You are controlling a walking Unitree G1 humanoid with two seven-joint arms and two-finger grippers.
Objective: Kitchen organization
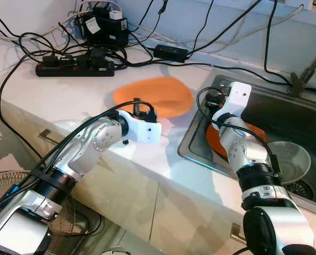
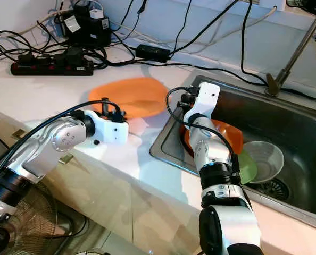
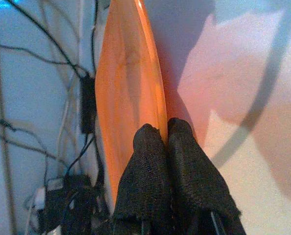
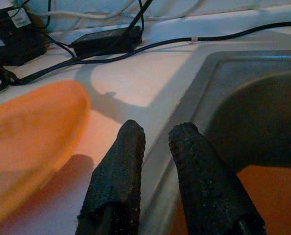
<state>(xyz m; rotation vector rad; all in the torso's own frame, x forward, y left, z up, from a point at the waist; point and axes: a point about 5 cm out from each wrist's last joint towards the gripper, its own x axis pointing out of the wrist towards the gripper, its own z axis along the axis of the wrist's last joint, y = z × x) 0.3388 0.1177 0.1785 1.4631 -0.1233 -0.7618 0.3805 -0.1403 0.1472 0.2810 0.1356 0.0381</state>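
Note:
An orange plate (image 1: 155,95) sits tilted on the white counter (image 1: 67,101), just left of the sink (image 1: 192,143). My left gripper (image 3: 164,129) is at the plate's near edge, its two black fingers shut on the rim (image 3: 157,98). My right gripper (image 4: 157,132) hovers over the sink's left rim, slightly open with nothing between its fingers. Its white wrist (image 1: 235,95) points toward the counter. In the sink lie another orange dish (image 1: 254,133), a green plate (image 2: 247,164) and a pale bowl (image 1: 291,159).
A black power strip (image 1: 75,68), adapters and many cables crowd the back of the counter. A faucet (image 1: 307,74) rises behind the sink. A fan (image 1: 9,186) stands on the floor at the lower left, below the counter's front edge.

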